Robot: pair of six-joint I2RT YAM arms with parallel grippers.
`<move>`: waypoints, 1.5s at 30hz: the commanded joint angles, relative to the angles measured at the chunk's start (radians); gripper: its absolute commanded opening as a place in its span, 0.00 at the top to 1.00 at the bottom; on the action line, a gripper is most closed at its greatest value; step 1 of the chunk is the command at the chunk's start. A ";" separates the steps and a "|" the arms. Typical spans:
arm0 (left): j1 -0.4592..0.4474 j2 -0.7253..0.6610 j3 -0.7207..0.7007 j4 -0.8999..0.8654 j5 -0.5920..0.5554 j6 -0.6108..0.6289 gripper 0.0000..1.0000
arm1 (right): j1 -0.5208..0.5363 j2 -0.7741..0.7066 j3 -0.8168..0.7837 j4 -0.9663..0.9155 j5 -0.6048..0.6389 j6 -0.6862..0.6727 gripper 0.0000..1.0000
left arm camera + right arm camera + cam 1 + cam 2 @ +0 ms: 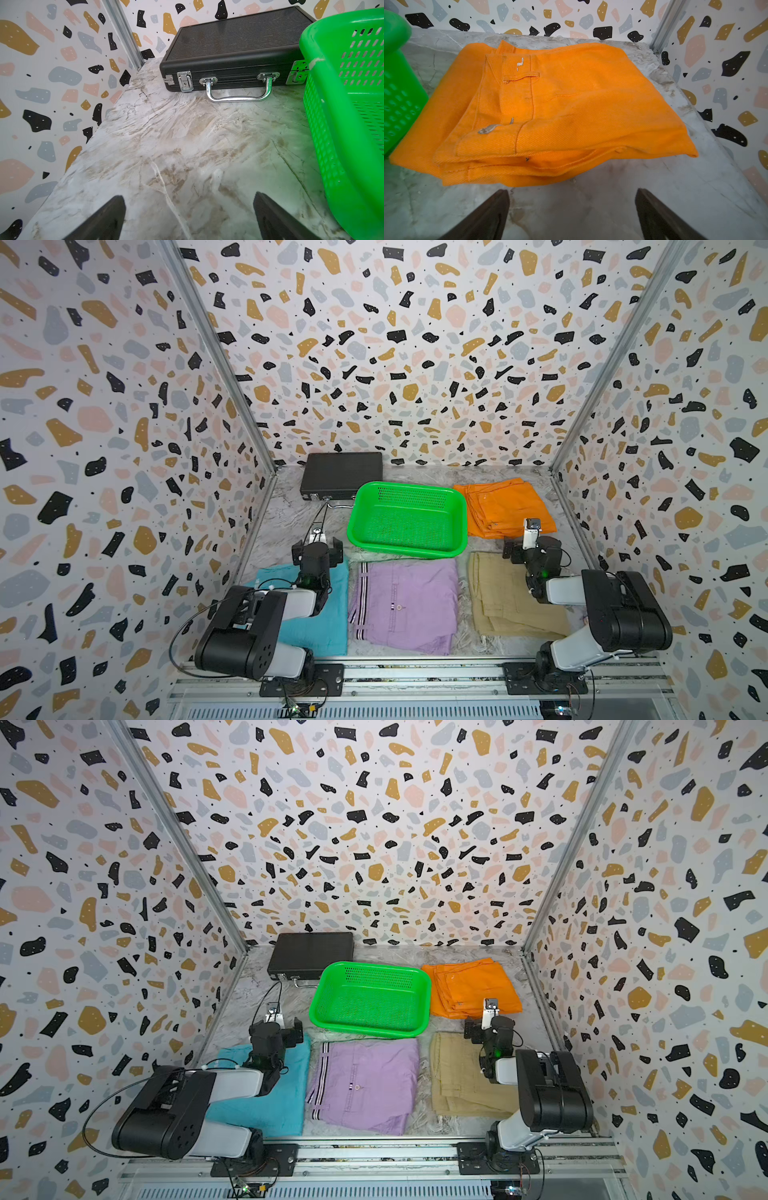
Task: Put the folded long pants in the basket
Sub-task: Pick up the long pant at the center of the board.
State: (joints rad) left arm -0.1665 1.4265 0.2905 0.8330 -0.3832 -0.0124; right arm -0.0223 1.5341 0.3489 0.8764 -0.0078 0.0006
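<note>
Both wide | left pincer (189, 195): bare marble (166, 135) | right pincer (572, 190): orange pants (571, 104) edge

Pants row (405, 605) in frt of basket (411, 497)

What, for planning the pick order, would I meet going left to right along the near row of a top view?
teal folded cloth pants → lilac folded cloth pants with striped trim → khaki-tan folded cloth pants

No legible writing anywhere.
Pale marks (520, 62) on the orange pants (581, 108), just ahead of the right gripper (572, 193), form no letters; a tiny tab (394, 606) on the lilac pants (419, 589) is too small to read.
</note>
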 commanded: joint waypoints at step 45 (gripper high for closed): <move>-0.058 -0.402 0.510 -1.151 0.310 -0.443 0.00 | 0.246 -0.237 0.550 -1.267 -0.580 0.386 0.02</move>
State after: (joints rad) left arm -0.2245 1.0557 0.8215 -0.1123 -0.3500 -0.3099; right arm 0.1398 1.3220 0.9115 -0.1776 -0.4461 0.3565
